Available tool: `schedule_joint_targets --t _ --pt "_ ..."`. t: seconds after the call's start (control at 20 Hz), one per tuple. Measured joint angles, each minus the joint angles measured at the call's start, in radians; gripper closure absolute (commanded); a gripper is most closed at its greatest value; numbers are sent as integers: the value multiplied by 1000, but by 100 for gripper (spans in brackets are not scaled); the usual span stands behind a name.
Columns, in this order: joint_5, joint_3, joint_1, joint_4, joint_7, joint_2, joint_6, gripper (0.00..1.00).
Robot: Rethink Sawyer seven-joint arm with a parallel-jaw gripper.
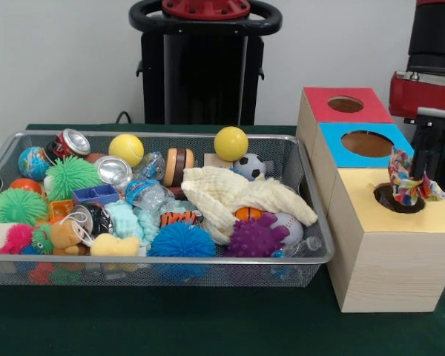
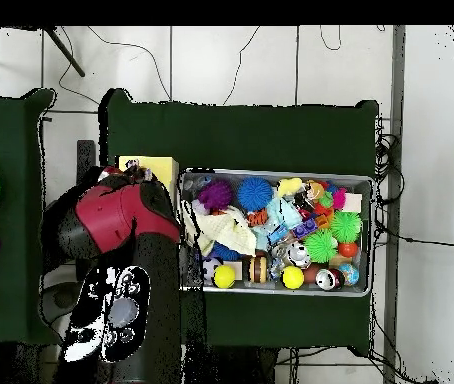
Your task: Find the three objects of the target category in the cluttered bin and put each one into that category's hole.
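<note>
Cloth half into the yellow cube's hole (image 1: 397, 199)

Gripper (image 1: 429, 152) stands at one o'clock of the hole, just behind the printed fabric piece (image 1: 408, 182) that drapes over its rim; whether its fingers pinch the piece I cannot tell. This piece looks nearly posted. No other printed pieces show in the wire bin (image 1: 315, 245), perhaps hidden under the cream cloth (image 1: 230, 194) and spiky balls (image 1: 182, 240).

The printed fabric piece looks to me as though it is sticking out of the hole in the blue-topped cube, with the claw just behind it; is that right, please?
Not quite: the printed fabric piece sticks out of the hole in the yellow-topped cube, not the blue-topped one. The front view shows it. The claw is indeed just behind it.
</note>
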Motion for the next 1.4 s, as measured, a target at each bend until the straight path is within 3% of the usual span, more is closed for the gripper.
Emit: schedule_joint_targets --t 1.4 --pt "-10 0 26 2 0 31 -52 100"
